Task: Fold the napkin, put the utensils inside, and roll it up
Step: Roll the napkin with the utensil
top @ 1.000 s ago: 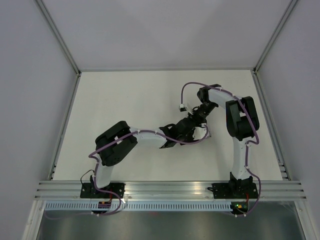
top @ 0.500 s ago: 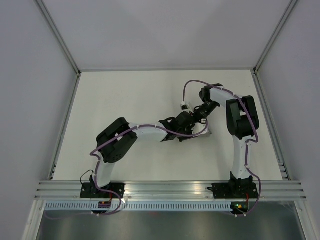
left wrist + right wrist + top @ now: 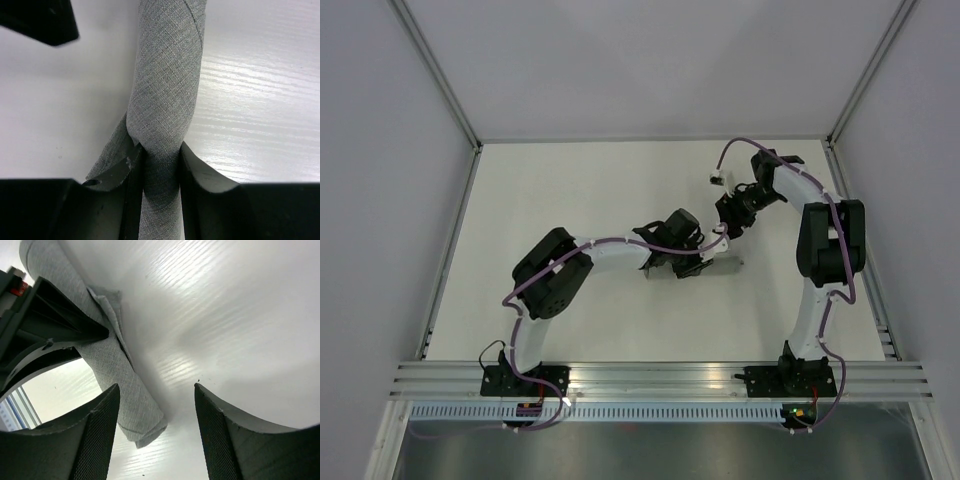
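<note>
Pinching the napkin (image 3: 167, 95) partway along its length, the left fingers (image 3: 202, 175) are closed hard on the grey cloth, which narrows where they squeeze it. The napkin is already a slim tube lying on the white worktop (image 3: 570, 190), right of centre and about midway between near and far. A loose flap of fabric hangs out beside the tube where it is gripped. The utensils are not visible anywhere. They may be wrapped inside, but that cannot be told.

The right fingers (image 3: 100, 440) are spread wide and hold nothing. They hang over bare worktop just beside one end of the tube, a little to the far right of the left fingers in the overhead view.

The task looks to be in its last step, finishing the roll. What remains, by my reading, is to bring the stray flap snug against the tube and then let go without the cloth springing open. That calls for a slow release by the left side, with the right side ready to steady the free end.
</note>
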You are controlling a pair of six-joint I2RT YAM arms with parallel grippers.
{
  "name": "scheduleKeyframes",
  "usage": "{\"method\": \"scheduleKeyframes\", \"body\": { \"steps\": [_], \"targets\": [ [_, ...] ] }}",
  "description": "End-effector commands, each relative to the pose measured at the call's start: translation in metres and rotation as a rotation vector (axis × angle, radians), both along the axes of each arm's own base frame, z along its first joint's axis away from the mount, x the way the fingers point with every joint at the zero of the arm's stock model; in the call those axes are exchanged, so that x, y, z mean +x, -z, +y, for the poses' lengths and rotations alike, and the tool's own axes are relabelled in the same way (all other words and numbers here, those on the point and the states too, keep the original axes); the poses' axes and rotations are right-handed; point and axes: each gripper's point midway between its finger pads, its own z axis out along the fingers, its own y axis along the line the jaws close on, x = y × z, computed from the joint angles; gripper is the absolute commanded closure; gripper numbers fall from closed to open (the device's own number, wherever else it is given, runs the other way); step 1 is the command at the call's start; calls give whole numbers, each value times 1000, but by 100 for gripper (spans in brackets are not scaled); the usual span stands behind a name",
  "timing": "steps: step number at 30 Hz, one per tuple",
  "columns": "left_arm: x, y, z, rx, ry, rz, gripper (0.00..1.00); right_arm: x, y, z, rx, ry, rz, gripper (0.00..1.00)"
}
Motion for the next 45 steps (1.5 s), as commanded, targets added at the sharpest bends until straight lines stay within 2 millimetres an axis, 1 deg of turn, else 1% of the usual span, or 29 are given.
{"method": "scheduleKeyframes", "body": {
  "steps": [1,2,5,6,8,9,10,12,13,18,24,27,29,30,31,33,40,45],
  "targets": [
    [-18,26,11,42,-84,220,64,20,-33,-5,15,128,-71,33],
    [-16,26,11,42,-101,232,64,20,-34,-7,13,150,-66,33],
    [-11,31,8,46,-176,269,64,24,-43,-24,0,259,-68,33],
    [-10,33,6,46,-197,281,63,24,-45,-28,-6,269,-78,33],
    [-9,39,6,50,-253,313,63,21,-46,-31,-22,300,-64,33],
    [-8,39,5,48,-270,322,63,22,-49,-46,-26,350,-61,33],
    [-5,36,1,32,-309,340,63,19,-49,-49,-27,369,-43,33],
    [-2,39,0,31,-345,345,63,13,-49,-56,-39,406,-14,33],
    [0,36,-4,12,-399,375,63,9,-47,-59,-48,425,2,33],
    [7,38,-14,-14,-498,410,62,2,-41,-68,-89,512,59,33],
    [8,38,-28,-65,-609,459,62,-4,-28,-70,-104,595,129,33],
    [10,36,-38,-108,-660,493,61,-8,-19,-68,-106,622,168,33],
    [10,41,-44,-116,-690,511,61,-11,-13,-65,-97,644,207,33],
    [9,37,-52,-130,-697,514,61,-10,-12,-64,-93,652,211,33],
    [9,41,-54,-130,-707,516,61,-11,-9,-64,-93,672,232,33],
    [11,37,-62,-161,-732,526,61,-7,-5,-64,-91,690,234,33],
    [10,35,-77,-213,-776,582,60,-5,12,-63,-94,769,274,33],
    [11,35,-81,-222,-793,591,60,-5,16,-64,-106,792,276,32]
  ]
}}
